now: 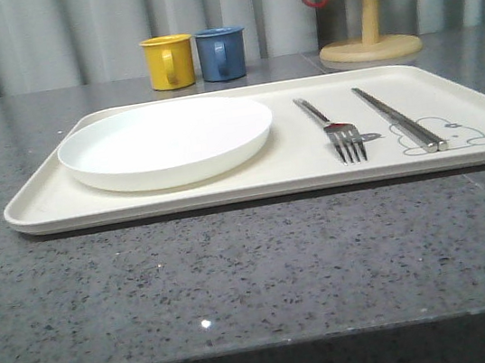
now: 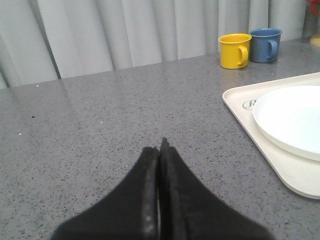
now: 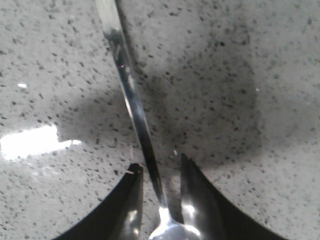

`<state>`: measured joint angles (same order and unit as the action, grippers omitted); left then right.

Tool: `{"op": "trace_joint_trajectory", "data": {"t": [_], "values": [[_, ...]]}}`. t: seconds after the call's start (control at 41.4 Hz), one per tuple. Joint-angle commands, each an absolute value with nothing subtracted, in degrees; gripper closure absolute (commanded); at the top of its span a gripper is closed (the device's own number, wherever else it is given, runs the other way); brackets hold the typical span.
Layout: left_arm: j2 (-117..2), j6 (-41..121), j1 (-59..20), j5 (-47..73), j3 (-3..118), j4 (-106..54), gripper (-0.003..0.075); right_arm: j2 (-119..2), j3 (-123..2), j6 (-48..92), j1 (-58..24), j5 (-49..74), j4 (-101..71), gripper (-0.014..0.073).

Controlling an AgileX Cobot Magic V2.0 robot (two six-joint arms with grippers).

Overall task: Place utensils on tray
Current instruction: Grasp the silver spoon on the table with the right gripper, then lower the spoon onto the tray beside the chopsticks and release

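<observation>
Grey speckled counter, pleated grey curtain behind. Cream tray is sitting on it, with the fork and chopsticks lying on the tray to the right of the white plate, chopsticks furthest from the plate. Spoon is lying on bare counter, handle running between the right gripper fingers; jaws are parted around it, contact unclear. Left gripper is sitting pressed closed and empty above the counter left of the tray. Yellow mug and blue mug are standing behind the tray.
</observation>
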<state>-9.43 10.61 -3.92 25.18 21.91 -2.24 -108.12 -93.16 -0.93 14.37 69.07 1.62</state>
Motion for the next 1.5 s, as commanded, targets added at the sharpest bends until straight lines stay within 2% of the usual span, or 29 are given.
{"op": "trace_joint_trajectory", "data": {"t": [0.0, 0.555, 0.628, 0.821, 0.918, 1.304, 1.473], "values": [[-10.02, 10.29, -3.94, 20.45, 23.59, -2.85, 0.0739, -105.22, -94.93, 0.0, 14.84, 67.74, 1.53, 0.036], [-10.02, 10.29, -3.94, 20.45, 23.59, -2.85, 0.0739, -106.91, -94.93, 0.0, 14.76, 68.23, 0.81, 0.0372], [-10.02, 10.29, -3.94, 20.45, 23.59, -2.85, 0.0739, -106.91, -94.93, 0.0, 14.76, 68.35, 0.77, 0.0414], [-10.02, 10.29, -3.94, 20.45, 23.59, -2.85, 0.0739, -106.85, -94.93, 0.0, 14.76, 68.66, 0.77, 0.0648], [-10.02, 10.29, -3.94, 20.45, 23.59, -2.85, 0.0739, -106.74, -94.93, 0.0, 14.76, 68.77, 0.77, 0.0712], [-10.02, 10.29, -3.94, 20.45, 23.59, -2.85, 0.0739, -98.98, -95.06, -0.74, 14.5, 70.61, -0.95, 0.0706], [-10.02, 10.29, -3.94, 20.45, 23.59, -2.85, 0.0739, -95.81, -95.06, -1.3, 11.84, 72.91, -2.23, 0.0706]]}}
